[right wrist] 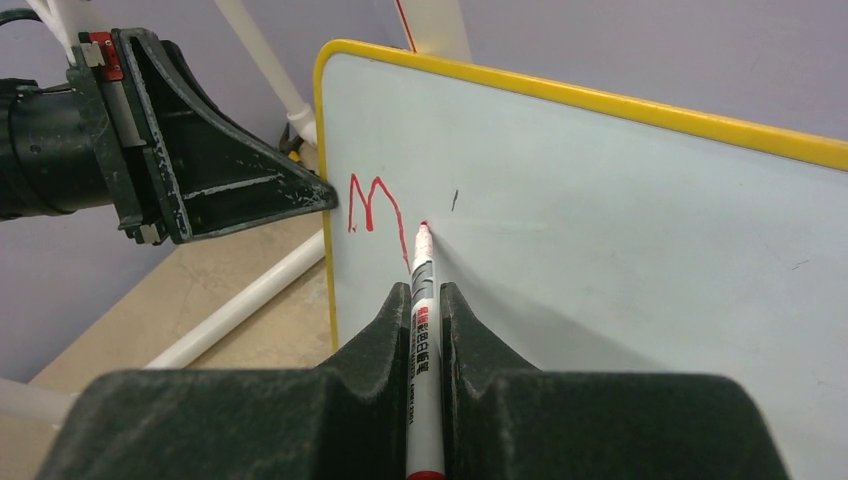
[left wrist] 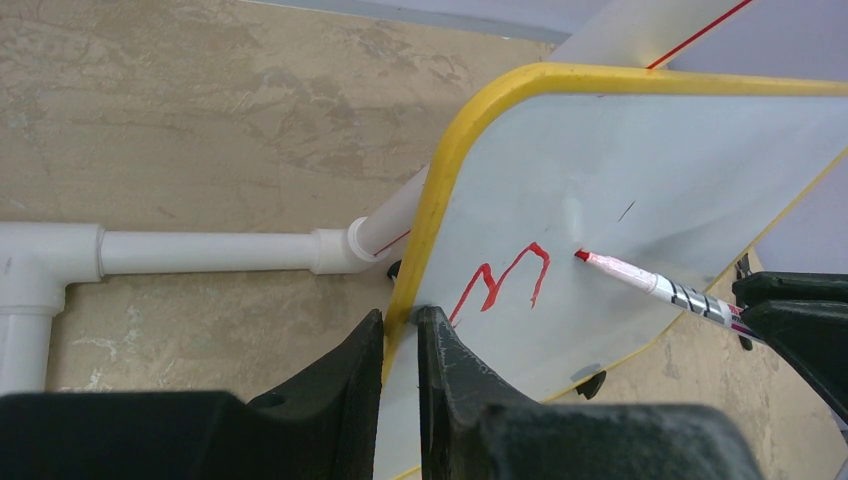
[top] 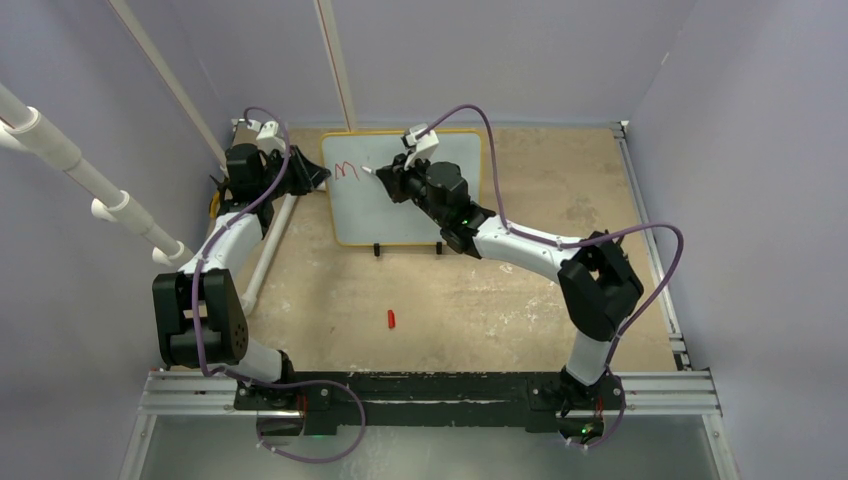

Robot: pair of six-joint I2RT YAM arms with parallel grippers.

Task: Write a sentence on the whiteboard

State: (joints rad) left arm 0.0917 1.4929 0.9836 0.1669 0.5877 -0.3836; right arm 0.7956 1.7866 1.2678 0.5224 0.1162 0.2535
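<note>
My right gripper [right wrist: 425,305] clamps the white-barrelled red marker [right wrist: 423,262] so its tip, just ahead of the jaws, meets the small white yellow-framed whiteboard [right wrist: 620,230] beside the red handwritten sentence [right wrist: 372,205], only an "M" so far, while my left gripper [left wrist: 400,325] pinches the frame, I judge to steady it.

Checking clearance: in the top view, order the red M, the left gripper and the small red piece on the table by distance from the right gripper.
1. Red M, on the whiteboard left of the right gripper and its marker.
2. Left gripper, clamping the whiteboard's left edge.
3. Small red piece, on the table toward the bases.
</note>
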